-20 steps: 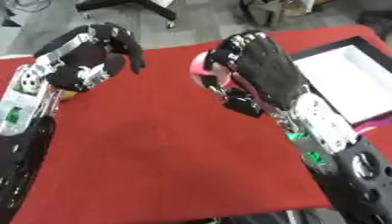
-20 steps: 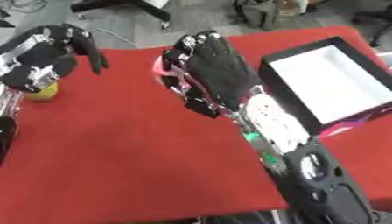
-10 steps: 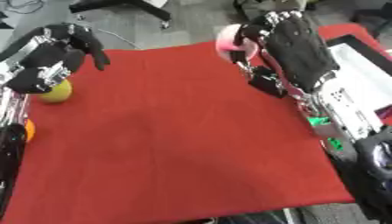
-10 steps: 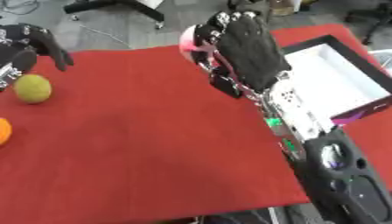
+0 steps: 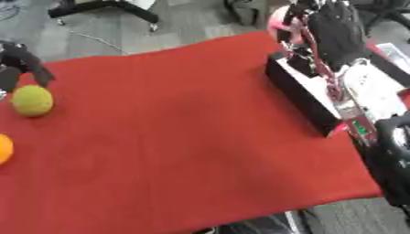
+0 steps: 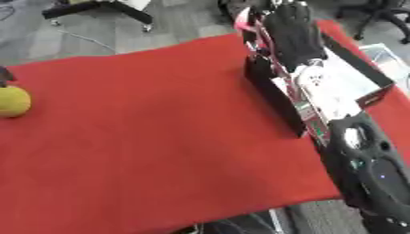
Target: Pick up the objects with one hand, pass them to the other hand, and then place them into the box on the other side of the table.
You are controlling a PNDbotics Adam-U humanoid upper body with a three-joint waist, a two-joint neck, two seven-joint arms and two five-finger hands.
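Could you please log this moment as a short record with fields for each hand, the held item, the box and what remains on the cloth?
right hand: raised over the box's far end, fingers curled round the pink object
pink object: held, not in the box
box: black walls, white inside, at the table's right side
left hand: at left edge, holds nothing
yellow-green ball: on red cloth
orange ball: at left edge

No legible text, labels, brands, numbers or signs.

Red cloth [image 5: 184,137] — black box [image 5: 300,93], yellow-green ball [image 5: 32,100], orange one [image 5: 4,148].
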